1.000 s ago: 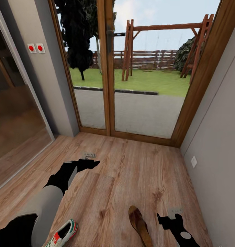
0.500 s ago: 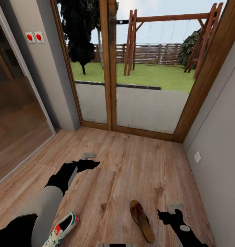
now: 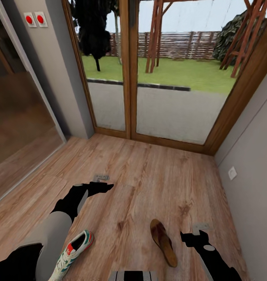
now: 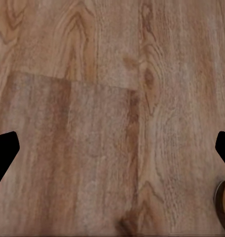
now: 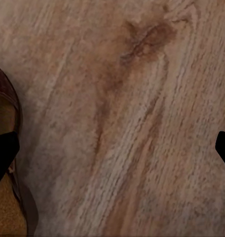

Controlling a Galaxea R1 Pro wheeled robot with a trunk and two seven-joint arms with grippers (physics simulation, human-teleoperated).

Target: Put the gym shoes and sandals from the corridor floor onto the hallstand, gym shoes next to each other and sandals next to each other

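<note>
The flat brown leather sandal (image 3: 163, 242) and the white gym shoe (image 3: 73, 251) sit higher in the head view than a second ago; the camera has tipped down. Both lie on the wood-grain corridor floor (image 3: 149, 183). The left gripper (image 3: 103, 187) and right gripper (image 3: 188, 237) hang empty, fingers apart.

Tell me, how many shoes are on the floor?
2. A white sneaker lies on the wood floor beside the left arm. A brown sandal lies just left of the right gripper. Others may be out of view.
</note>
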